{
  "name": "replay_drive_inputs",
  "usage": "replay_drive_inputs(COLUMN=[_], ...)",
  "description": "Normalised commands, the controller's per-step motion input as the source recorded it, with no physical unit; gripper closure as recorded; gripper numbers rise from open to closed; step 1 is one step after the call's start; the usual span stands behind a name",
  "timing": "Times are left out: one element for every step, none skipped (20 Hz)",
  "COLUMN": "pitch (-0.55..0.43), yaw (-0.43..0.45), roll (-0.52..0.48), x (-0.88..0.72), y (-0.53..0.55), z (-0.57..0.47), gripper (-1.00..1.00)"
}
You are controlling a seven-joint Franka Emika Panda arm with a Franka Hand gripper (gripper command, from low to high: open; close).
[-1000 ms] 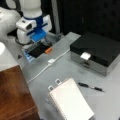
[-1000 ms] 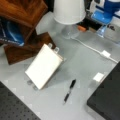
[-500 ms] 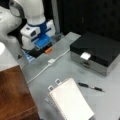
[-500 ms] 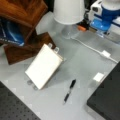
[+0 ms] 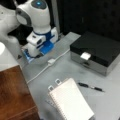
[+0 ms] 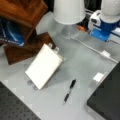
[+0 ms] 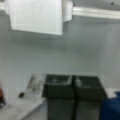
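The arm (image 5: pixel 37 22) has shifted a little over the past second: in a front view its white and blue wrist now sits slightly further toward the view's right and lower, over the far left part of the table (image 5: pixel 75 70), beside the white cable (image 5: pixel 50 62). In a front view the blue part of the gripper (image 6: pixel 103 30) has moved slightly lower along the table's far edge. In the wrist view the gripper's dark fingers (image 7: pixel 60 87) stand pressed together, side by side.
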Motion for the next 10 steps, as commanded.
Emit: replay_drive_inputs(pitch=[-0.216, -0.23, -0.264, -0.291, -0.312, -0.327, -0.342, -0.359, -0.378, -0.396], yaw=[0.087, 0.082, 0.081, 0.076, 0.07, 0.062, 0.057, 0.056, 0.056, 0.057], roll=[0.131, 0.135, 0.152, 0.161, 0.165, 0.167, 0.167, 0.164, 0.164, 0.163], x=[-0.5, -0.51, -0.52, -0.53, -0.54, -0.55, -0.55, -0.57, -0.57, -0.58], y=[0.1, 0.09, 0.06, 0.04, 0.01, -0.01, -0.03, -0.05, -0.08, -0.1], z=[-0.39, -0.4, -0.41, -0.43, -0.45, -0.45, -0.45, -0.45, -0.45, -0.45], gripper=[1.0, 1.0, 1.0, 1.0, 1.0, 1.0, 1.0, 1.0, 1.0, 1.0])
